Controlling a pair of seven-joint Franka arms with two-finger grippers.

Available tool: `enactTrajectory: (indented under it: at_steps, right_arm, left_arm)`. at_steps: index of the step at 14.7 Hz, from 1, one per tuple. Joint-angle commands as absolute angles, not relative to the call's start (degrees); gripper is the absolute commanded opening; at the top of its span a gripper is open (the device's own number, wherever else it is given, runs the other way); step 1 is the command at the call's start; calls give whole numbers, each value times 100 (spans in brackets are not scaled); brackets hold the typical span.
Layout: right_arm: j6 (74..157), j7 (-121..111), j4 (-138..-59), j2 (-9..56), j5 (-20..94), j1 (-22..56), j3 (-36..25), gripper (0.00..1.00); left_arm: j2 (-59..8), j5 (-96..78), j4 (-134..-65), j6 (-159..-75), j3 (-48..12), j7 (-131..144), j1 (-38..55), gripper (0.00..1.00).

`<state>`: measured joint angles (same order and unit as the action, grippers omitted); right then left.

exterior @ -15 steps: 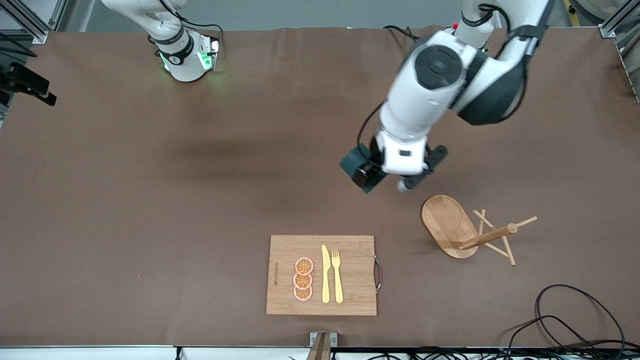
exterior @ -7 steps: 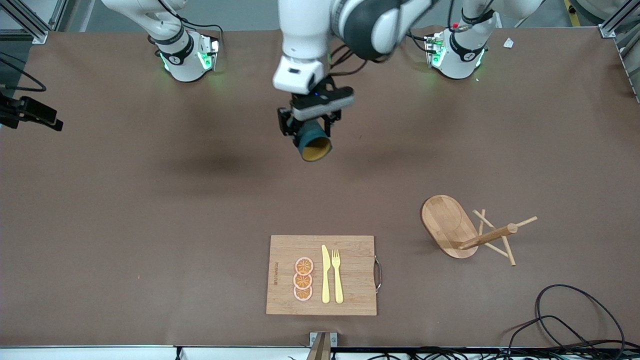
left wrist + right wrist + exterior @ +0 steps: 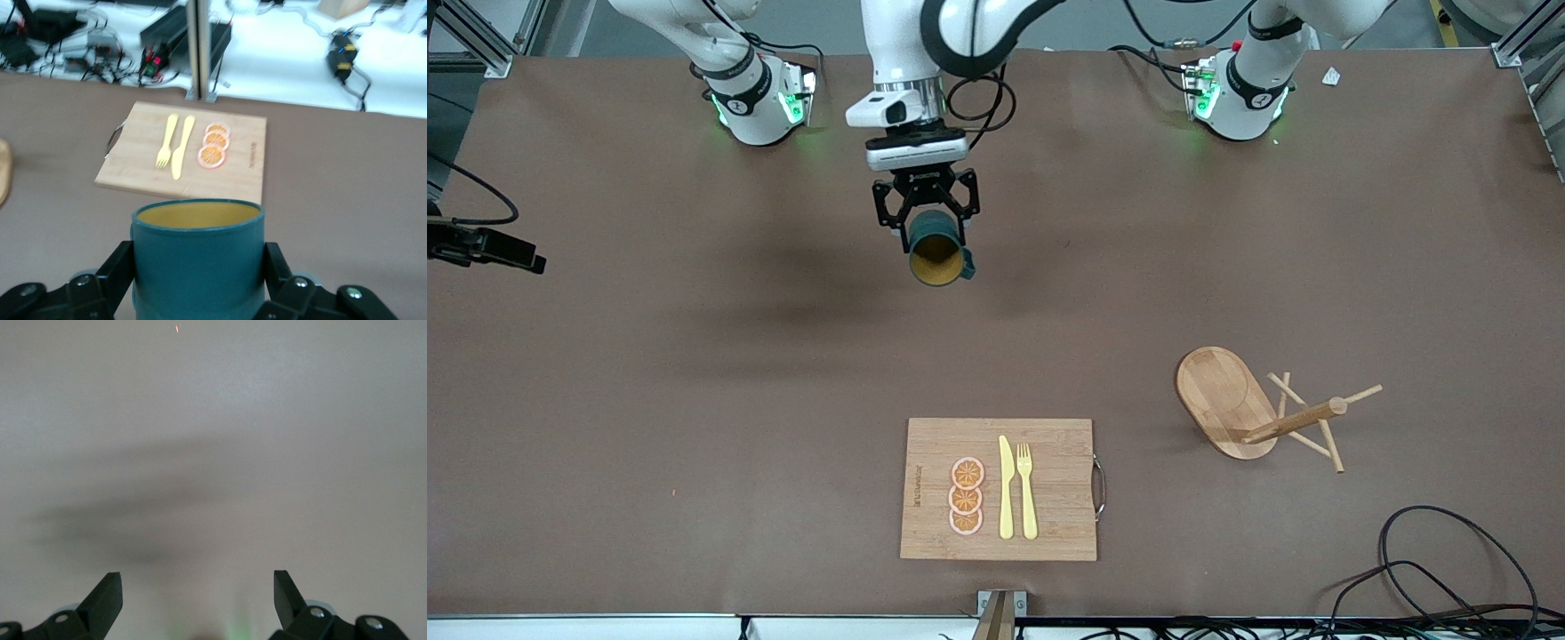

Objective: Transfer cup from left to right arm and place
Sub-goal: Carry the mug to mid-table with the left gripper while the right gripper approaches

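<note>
The cup (image 3: 936, 258) is dark teal with a mustard-yellow inside. My left gripper (image 3: 936, 233) is shut on it and holds it in the air over bare table, between the two bases, nearer the right arm's base. The cup is tipped on its side with its mouth toward the front camera. In the left wrist view the cup (image 3: 198, 240) fills the space between the fingers (image 3: 119, 270) of the left gripper (image 3: 198, 273). My right gripper (image 3: 197, 587) is open and empty over bare table. Its dark hand shows at the edge of the front view (image 3: 494, 249).
A wooden cutting board (image 3: 1058, 444) with a yellow knife, a fork and orange slices lies near the front edge. A wooden mug rack (image 3: 1227, 400) stands toward the left arm's end. Cables (image 3: 1449, 569) lie at the front corner there.
My left arm has swung the cup from beside the mug rack to the table's middle, toward the right arm's base, and turned its mouth to the front camera. The right hand has shifted slightly.
</note>
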<state>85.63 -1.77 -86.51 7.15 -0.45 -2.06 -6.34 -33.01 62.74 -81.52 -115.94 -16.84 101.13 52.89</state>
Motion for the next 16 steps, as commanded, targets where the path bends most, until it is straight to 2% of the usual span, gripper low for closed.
enactTrajectory:
  at_steps: [1,3,7,11,16]
  right_arm:
    - [8578,-237,-8587,773,-289,-272,-563,100]
    - [8604,-211,-8587,843,-316,-281,-571,100]
    - [8937,-141,-8622,967,-281,-395,-563,100]
    - [9315,8,-8666,1265,-167,-431,-562,100]
    - [9509,1316,-8815,1424,-44,-212,-545,100]
  left_arm:
    - [-3752,7606,-8051,-11829,-1652,11052,5466,51]
    - [-4077,8827,-8068,-11865,-1661,11940,5502,51]
    - [-4666,10166,-8095,-11760,-1635,12576,5686,50]
    - [-5377,11169,-8086,-11049,-1626,12971,5827,48]
    - [-6072,12022,-8077,-10416,-1608,13438,5915,48]
